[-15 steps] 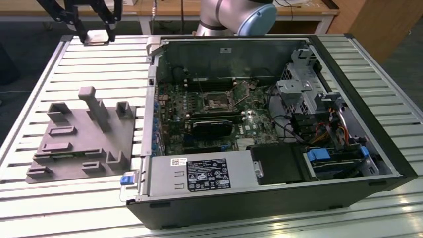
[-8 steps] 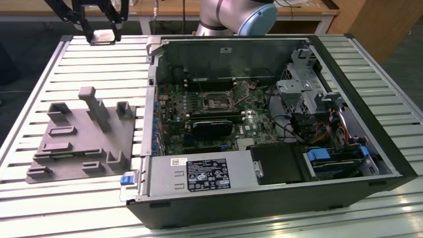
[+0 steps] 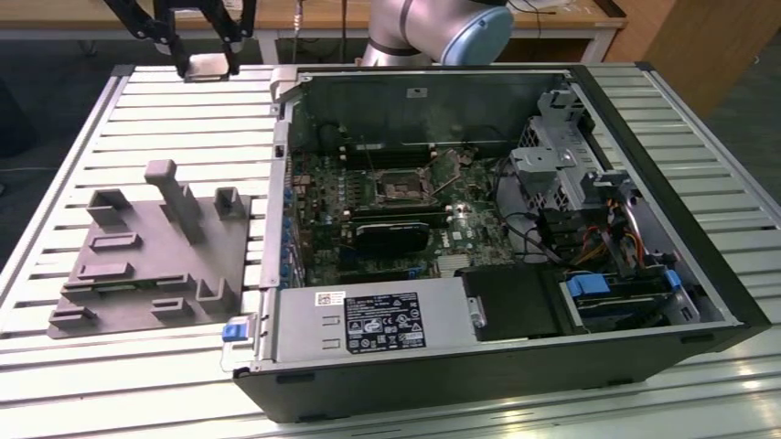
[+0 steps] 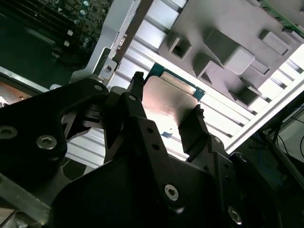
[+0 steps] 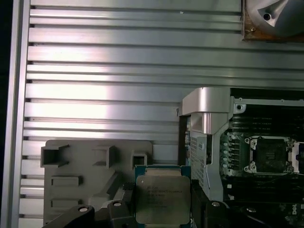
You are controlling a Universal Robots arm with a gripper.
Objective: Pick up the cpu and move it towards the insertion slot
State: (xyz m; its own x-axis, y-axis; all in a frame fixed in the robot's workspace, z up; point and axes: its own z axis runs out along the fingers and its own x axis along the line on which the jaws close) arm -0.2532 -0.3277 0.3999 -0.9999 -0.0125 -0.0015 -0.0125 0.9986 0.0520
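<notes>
The cpu (image 3: 208, 66), a small square chip with a silvery top, hangs above the slatted table at the far end of the exterior view's left side. My gripper (image 3: 208, 62) is shut on it, one black finger on each side. Both wrist views show the cpu (image 5: 162, 198) (image 4: 166, 99) pinched between the fingers (image 4: 194, 124). The insertion slot (image 3: 401, 189), a dark square socket in a silver frame, sits on the green board inside the open computer case, well off to the exterior view's right of the gripper. The first wrist view also shows the slot (image 5: 269, 154).
A grey fixture plate (image 3: 146, 265) with upright blocks lies on the slatted table (image 3: 73, 165), at the exterior view's left. The open computer case (image 3: 283, 84) has raised metal walls around the board. A black card (image 3: 393, 236), drive cage and cables crowd the inside. The arm's base (image 3: 433, 27) stands behind the case.
</notes>
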